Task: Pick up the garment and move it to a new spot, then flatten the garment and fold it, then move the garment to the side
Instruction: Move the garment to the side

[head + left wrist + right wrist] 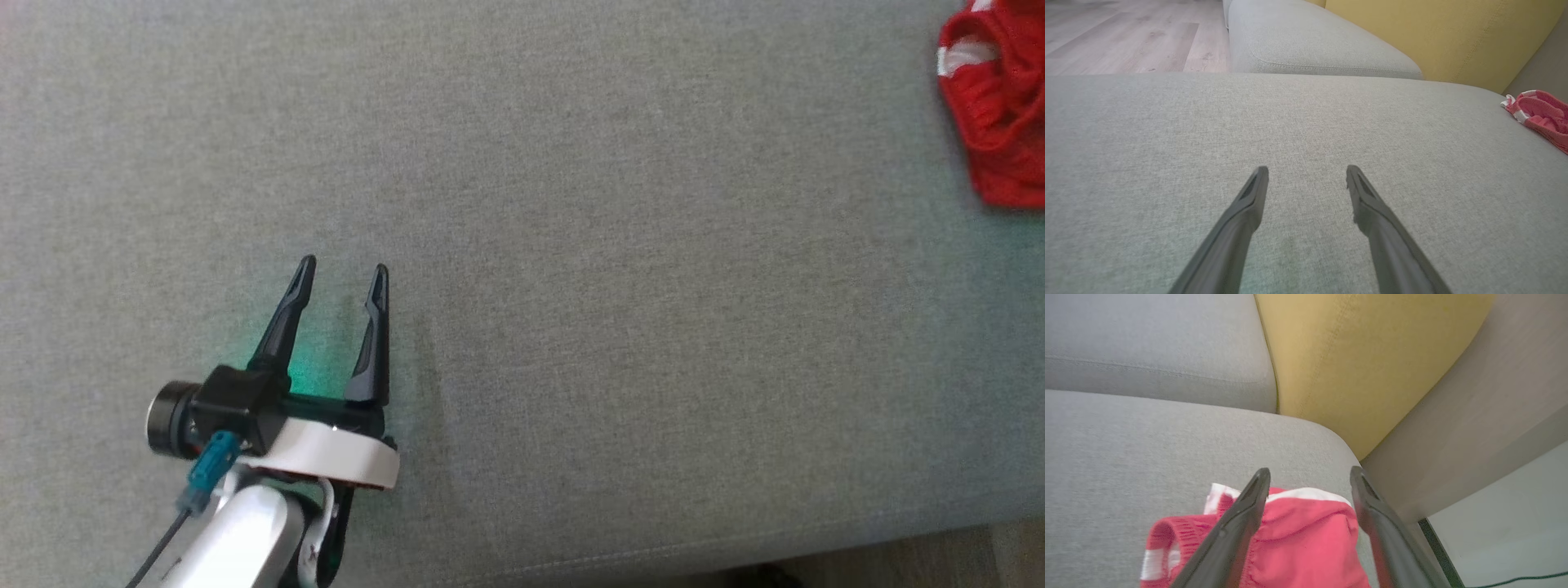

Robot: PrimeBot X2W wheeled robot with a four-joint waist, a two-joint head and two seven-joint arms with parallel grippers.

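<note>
The left claw (pixel 344 265) hovers spread and empty over the grey sofa cushion (pixel 653 327), with the crumpled red garment (pixel 1000 122) well off to its right. The right claw (pixel 1309 470), fingers apart and gripping nothing, hangs directly above that garment; a clean lift likely means dropping straight down onto the bunched fabric

Lighting: soft, even daylight is spreading over the grey cushion (pixel 653 245). A green glow (pixel 314 380) is tinting the fabric by the left gripper (pixel 344 264), and a faint shadow (pixel 433 384) is falling beside it.

The garment (pixel 1000 106) is reading saturated red overhead and paler pink in the wrist views, possibly from overexposure.

Wide-angle lenses are bowing the cushion edges. The fingers (pixel 1237 531) of the right gripper (pixel 1309 468) are blurring toward the frame bottom.
</note>
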